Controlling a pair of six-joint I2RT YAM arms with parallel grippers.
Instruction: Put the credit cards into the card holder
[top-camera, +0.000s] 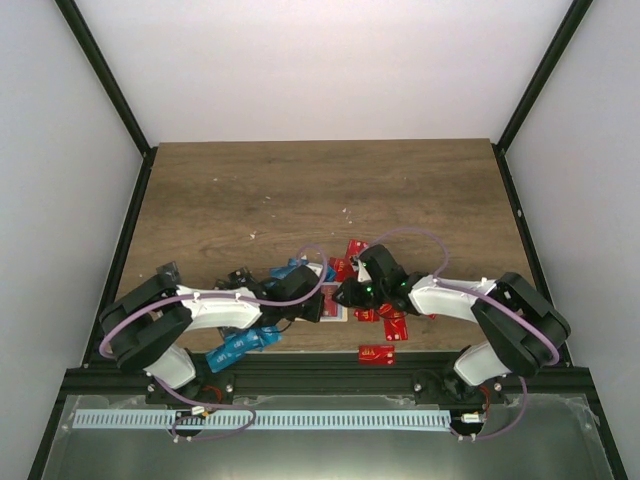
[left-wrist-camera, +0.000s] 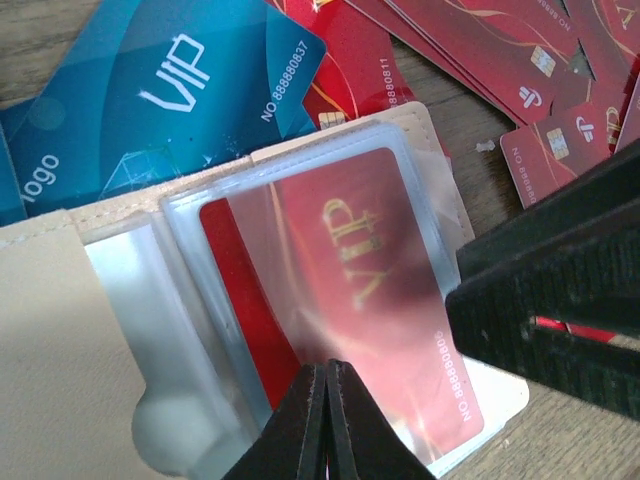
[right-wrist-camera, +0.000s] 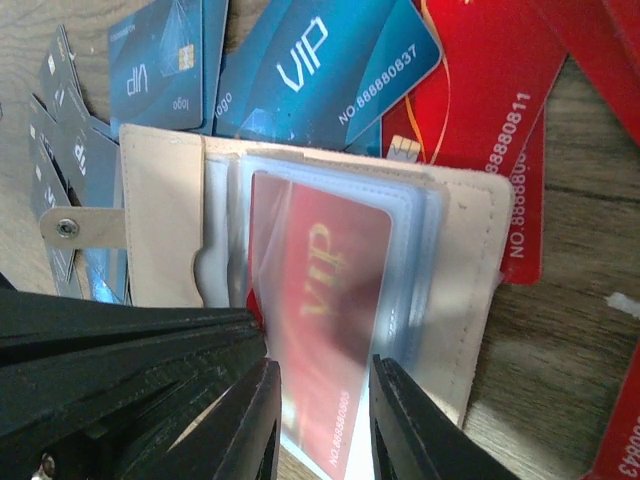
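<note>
The card holder (right-wrist-camera: 470, 260) lies open on the table, pale beige with clear sleeves, and shows in the top view (top-camera: 327, 312) between both arms. A red VIP card (right-wrist-camera: 330, 280) sits part way in the top sleeve, one long edge sticking out. My right gripper (right-wrist-camera: 322, 400) is open, its jaws on either side of the card's numbered end without visibly touching it. My left gripper (left-wrist-camera: 328, 366) is shut, its tips against the sleeve's edge over the same red card (left-wrist-camera: 370, 290). Whether it pinches the sleeve I cannot tell. Loose credit cards surround the holder, blue (left-wrist-camera: 170, 90) and red (left-wrist-camera: 500, 50).
More red cards (top-camera: 377, 353) lie near the table's front edge and behind the grippers (top-camera: 355, 250). Blue cards (top-camera: 240, 345) rest by the left arm. The holder's snap tab (right-wrist-camera: 68, 228) points left. The two grippers nearly touch over the holder.
</note>
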